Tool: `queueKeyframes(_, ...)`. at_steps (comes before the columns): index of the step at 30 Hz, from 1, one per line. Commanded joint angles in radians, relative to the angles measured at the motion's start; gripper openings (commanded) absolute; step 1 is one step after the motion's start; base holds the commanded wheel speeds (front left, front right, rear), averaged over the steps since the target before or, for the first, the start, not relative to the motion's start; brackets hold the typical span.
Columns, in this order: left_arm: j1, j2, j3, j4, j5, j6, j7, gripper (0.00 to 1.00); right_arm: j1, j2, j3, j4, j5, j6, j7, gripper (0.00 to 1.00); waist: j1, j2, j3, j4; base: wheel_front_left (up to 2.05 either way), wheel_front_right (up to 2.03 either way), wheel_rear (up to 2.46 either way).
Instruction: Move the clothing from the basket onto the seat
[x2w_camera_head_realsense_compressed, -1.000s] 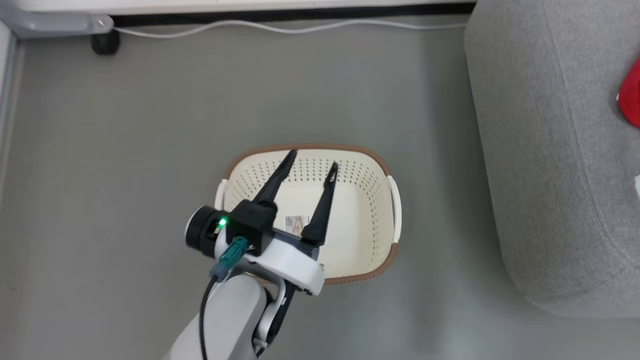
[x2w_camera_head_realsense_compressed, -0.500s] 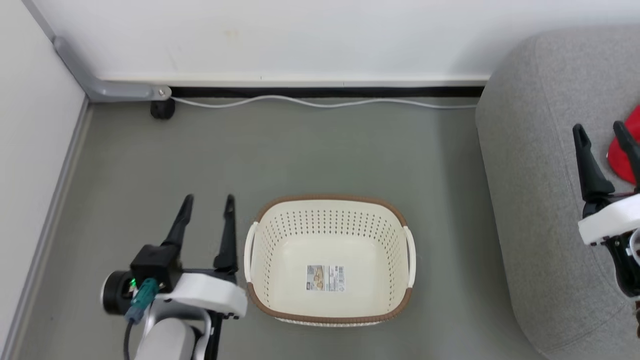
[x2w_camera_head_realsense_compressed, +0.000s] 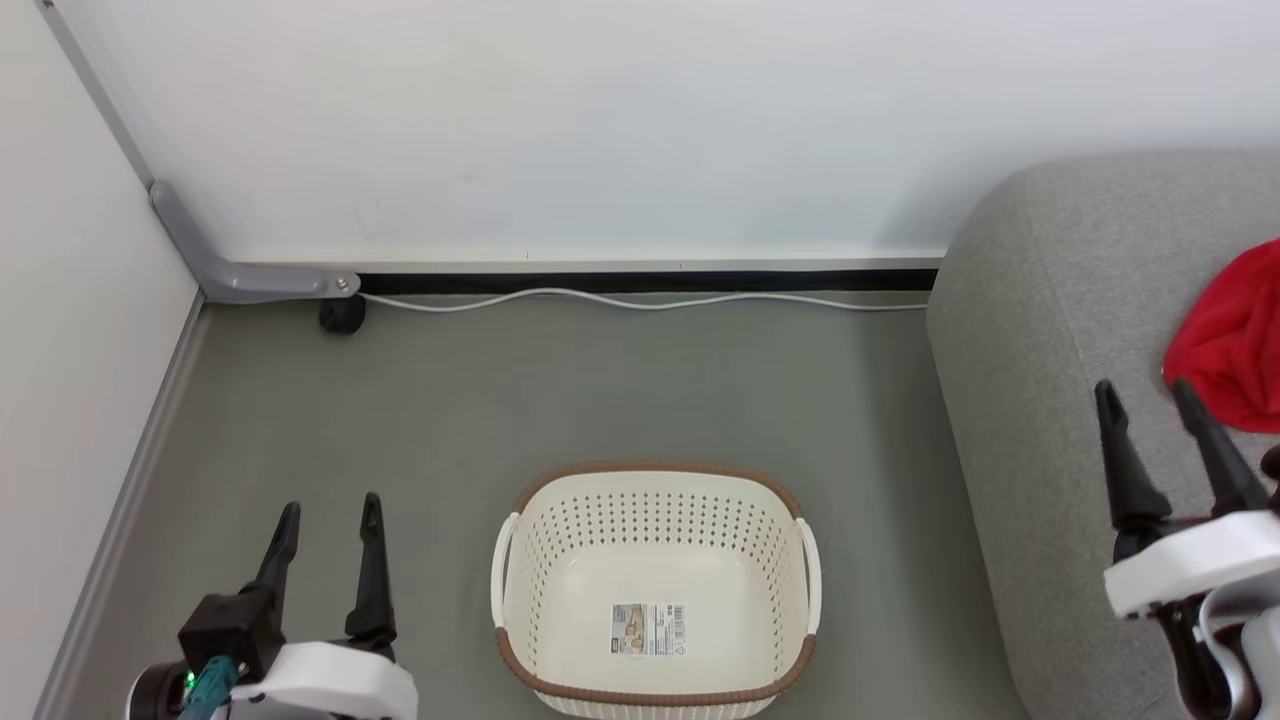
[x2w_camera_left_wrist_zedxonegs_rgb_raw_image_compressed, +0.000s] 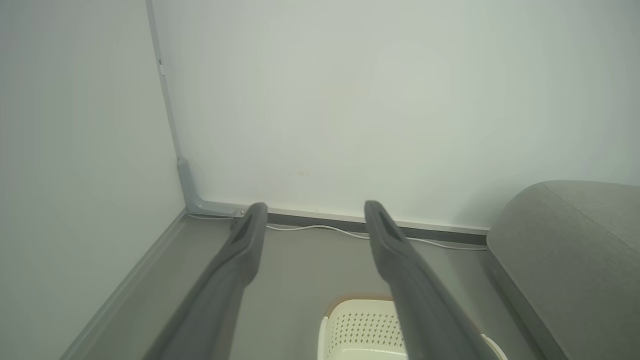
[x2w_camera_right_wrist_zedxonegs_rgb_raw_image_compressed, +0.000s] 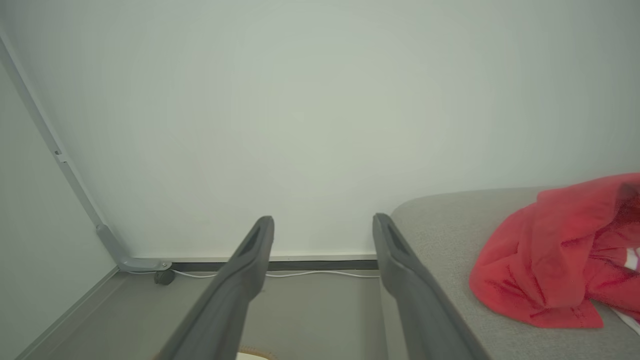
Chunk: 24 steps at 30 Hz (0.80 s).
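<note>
Sitting mouth-up, the basket (x2w_camera_head_realsense_compressed: 655, 467) runs lengthwise along the wall (x2w_camera_head_realsense_compressed: 600, 130).

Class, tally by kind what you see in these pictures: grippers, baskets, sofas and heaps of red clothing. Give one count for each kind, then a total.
grippers: 2 (left gripper, right gripper)
basket: 1
sofa: 1
red clothing heap: 1, lying on the sofa
total: 5

Wall (x2w_camera_head_realsense_compressed: 620, 120): plain white, evenly lit.
Floor (x2w_camera_head_realsense_compressed: 560, 400): flat grey, matte.
Skirting (x2w_camera_head_realsense_compressed: 700, 281): black strip, a white cable (x2w_camera_head_realsense_compressed: 640, 304) trailing beside it.
Corner: grey conduit (x2w_camera_head_realsense_compressed: 240, 282), small black wheel (x2w_camera_head_realsense_compressed: 342, 315).
</note>
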Motion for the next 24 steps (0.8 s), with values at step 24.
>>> queueKeyframes(24, 0.072, 0.007, 0.065, -0.052, 0.013, -0.039, -0.005, 1.00, 0.121, 0.055, -0.038, -0.074, -0.109, 0.003, -0.006, 1.00, 0.0000, 0.0000, -0.050, -0.038, 0.00, 0.00, 0.00)
